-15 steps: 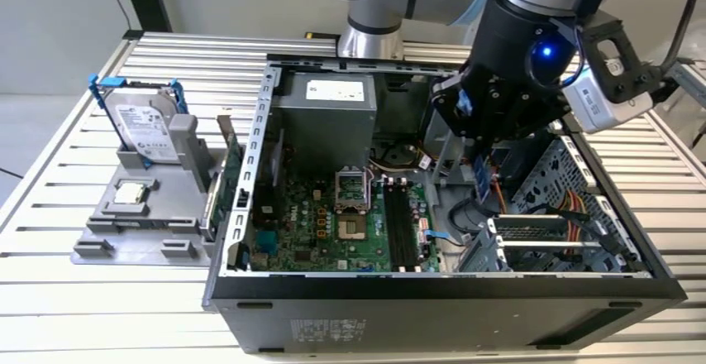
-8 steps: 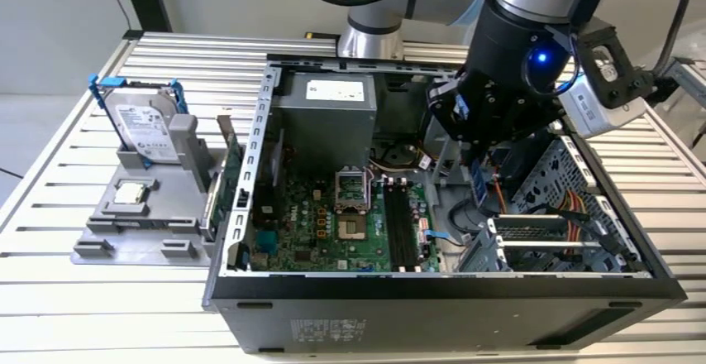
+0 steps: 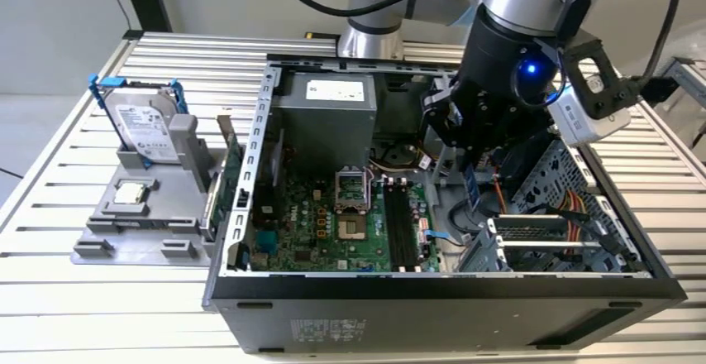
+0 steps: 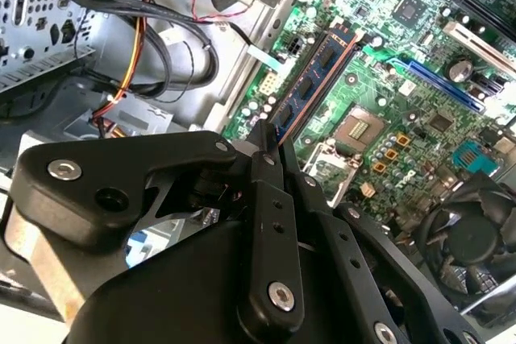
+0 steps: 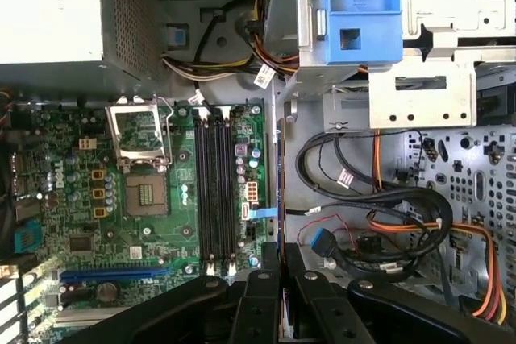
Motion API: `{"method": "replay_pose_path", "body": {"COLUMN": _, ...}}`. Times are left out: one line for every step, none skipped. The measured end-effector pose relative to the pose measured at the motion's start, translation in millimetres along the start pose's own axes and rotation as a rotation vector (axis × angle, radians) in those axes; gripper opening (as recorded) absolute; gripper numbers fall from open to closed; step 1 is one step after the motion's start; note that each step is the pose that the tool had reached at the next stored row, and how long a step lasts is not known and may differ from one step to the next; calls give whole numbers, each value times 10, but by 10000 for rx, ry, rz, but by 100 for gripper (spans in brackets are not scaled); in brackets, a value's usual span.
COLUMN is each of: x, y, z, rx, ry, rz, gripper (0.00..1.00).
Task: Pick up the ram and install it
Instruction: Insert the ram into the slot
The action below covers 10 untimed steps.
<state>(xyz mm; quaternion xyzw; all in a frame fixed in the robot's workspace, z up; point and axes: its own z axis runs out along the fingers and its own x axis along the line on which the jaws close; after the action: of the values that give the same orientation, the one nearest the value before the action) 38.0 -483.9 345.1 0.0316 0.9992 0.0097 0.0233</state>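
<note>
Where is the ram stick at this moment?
The thin bluish-green ram stick hangs from the black pincer, to the exterior view's right of the long black slots.

Held end of ram [image 4: 316,76] hidden w/in end effector [image 4: 268,133], second wrist view

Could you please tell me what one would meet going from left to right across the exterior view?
hard drive in its blue frame → upright green expansion card → processor socket → black memory slots → the ram, held by the gripper → coloured cables
</note>
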Motion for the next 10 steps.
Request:
{"method": "replay_pose_path", "body": {"x": 3, "y": 2, "z": 15, "rx": 3, "ry": 1, "rz": 0, "gripper": 0}}
{"method": "replay_pose_path", "body": {"x": 9, "y": 6, "z": 44, "rx": 5, "ry": 1, "rz": 2, "gripper": 0}}
{"method": "replay_pose_path", "body": {"x": 10, "y": 7, "z": 57, "rx": 7, "ry": 2, "rz": 2, "gripper": 0}}
{"method": "replay_pose_path", "body": {"x": 10, "y": 8, "z": 59, "rx": 8, "ry": 1, "rz": 2, "gripper": 0}}
{"method": "replay_pose_path", "body": {"x": 10, "y": 8, "z": 59, "rx": 8, "ry": 2, "rz": 2, "gripper": 0}}
{"method": "replay_pose_path", "body": {"x": 10, "y": 7, "z": 59, "rx": 9, "ry": 2, "rz": 2, "gripper": 0}}
{"method": "replay_pose_path", "body": {"x": 10, "y": 8, "z": 64, "rx": 6, "ry": 2, "rz": 2, "gripper": 0}}
{"method": "replay_pose_path", "body": {"x": 11, "y": 8, "z": 67, "rx": 7, "ry": 2, "rz": 3, "gripper": 0}}
{"method": "replay_pose_path", "body": {"x": 11, "y": 8, "z": 67, "rx": 7, "ry": 1, "rz": 3, "gripper": 0}}
{"method": "replay_pose_path", "body": {"x": 11, "y": 9, "z": 68, "rx": 6, "ry": 1, "rz": 3, "gripper": 0}}
